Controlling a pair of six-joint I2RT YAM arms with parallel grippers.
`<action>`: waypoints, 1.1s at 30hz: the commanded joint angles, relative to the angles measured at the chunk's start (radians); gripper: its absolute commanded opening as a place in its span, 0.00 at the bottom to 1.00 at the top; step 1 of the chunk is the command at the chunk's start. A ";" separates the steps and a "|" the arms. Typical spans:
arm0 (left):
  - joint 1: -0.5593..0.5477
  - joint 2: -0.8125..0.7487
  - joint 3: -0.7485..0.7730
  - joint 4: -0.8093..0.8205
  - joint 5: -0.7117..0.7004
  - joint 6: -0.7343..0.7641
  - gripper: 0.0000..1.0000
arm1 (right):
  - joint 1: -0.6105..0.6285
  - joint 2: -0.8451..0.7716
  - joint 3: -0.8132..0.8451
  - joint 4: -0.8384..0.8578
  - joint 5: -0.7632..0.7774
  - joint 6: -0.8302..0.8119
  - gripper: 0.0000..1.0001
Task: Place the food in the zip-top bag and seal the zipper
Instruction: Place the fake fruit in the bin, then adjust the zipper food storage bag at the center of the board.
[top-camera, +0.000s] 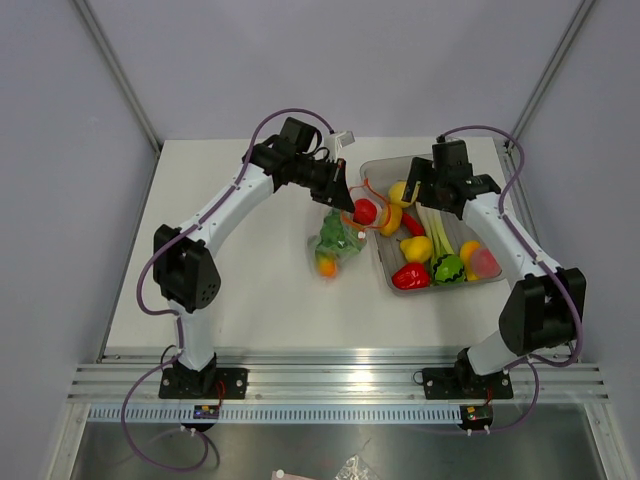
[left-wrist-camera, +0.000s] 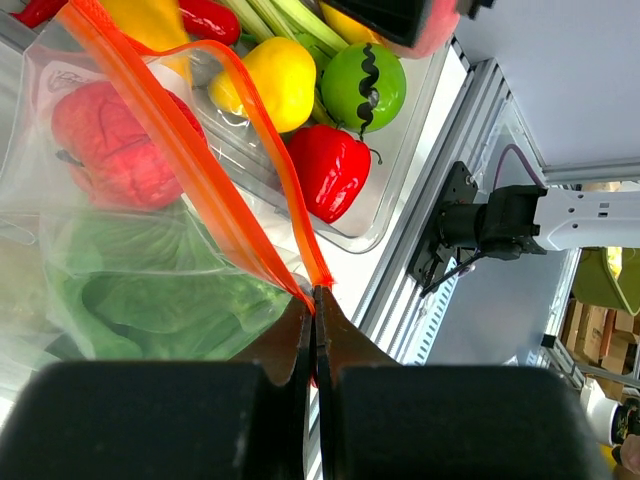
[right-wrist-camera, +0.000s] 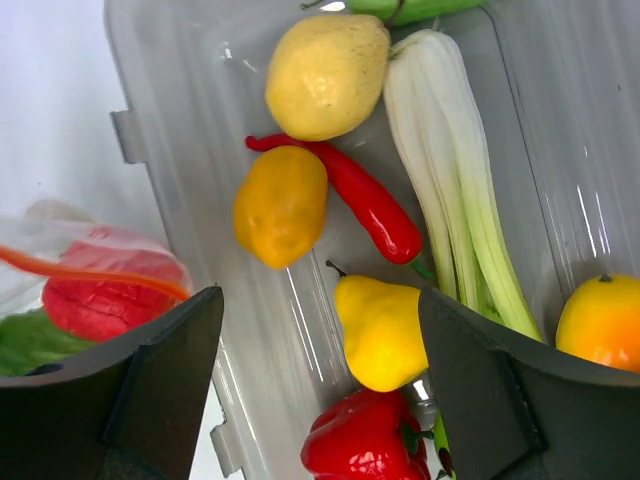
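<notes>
Both up: left end effector (left-wrist-camera: 315, 300) pinching red-orange zipper strip (left-wrist-camera: 190, 150) of clear plastic pouch (left-wrist-camera: 120, 250), right end effector (right-wrist-camera: 320, 300) spread wide over grey translucent tub (right-wrist-camera: 180, 150).

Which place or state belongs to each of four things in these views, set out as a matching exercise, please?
1 wrinkled red fruit
2 yellow pear
3 left end effector
4 right end effector

A open above the tub
B inside the zip-top bag
C lying in the tub
D shut on the zipper

Pairs: 1-B, 2-C, 3-D, 4-A
</notes>
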 joint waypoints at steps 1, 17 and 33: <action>-0.003 -0.020 0.054 0.017 0.025 0.022 0.00 | 0.025 -0.087 -0.009 0.107 -0.117 -0.084 0.84; -0.003 -0.018 0.057 0.008 0.034 0.030 0.00 | 0.150 0.087 0.146 0.059 -0.243 -0.333 0.72; 0.055 -0.013 0.109 -0.071 -0.034 0.090 0.00 | 0.151 0.200 0.241 0.110 -0.385 -0.185 0.00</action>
